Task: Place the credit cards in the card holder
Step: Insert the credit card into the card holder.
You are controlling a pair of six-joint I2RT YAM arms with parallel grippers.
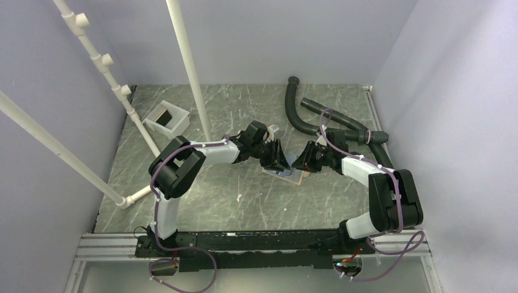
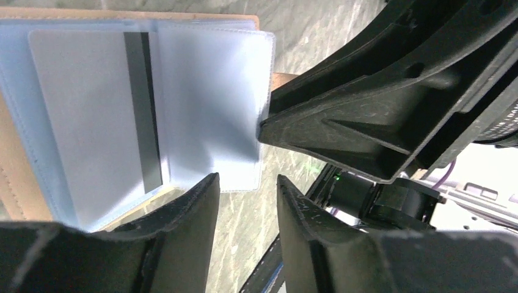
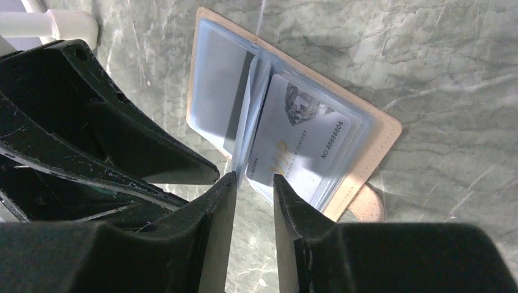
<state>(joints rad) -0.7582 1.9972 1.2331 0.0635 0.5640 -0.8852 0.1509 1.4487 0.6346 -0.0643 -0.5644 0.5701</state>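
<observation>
Close in, the right hand (image 3: 253, 177) has its fingers a narrow way apart with nothing clamped between them, their tips just short of a clear leaf (image 3: 244, 122) that stands up from the middle of the card holder (image 3: 383, 135). The left hand (image 2: 245, 180) faces it nose to nose, its fingers also slightly apart and bare, poised at the near edge of the pale sleeves. The holder lies open and flat on the bench (image 1: 244, 201), directly under and between the two hands. A numbered card (image 3: 305, 146) already sits in the sleeve on one side of the leaf, and a striped card (image 2: 85, 122) in the sleeve on the other. It looks to me like the sleeving step, partly done: the next move seems to call for parting the leaf or fetching another card. Both arms reach forward with elbows bent inward and wrists tipped down, so the hands meet mid-bench. Far off beyond the left hand, a white tray (image 1: 180, 120) holds something dark (image 1: 164, 114), perhaps more credit cards, though I cannot tell.
</observation>
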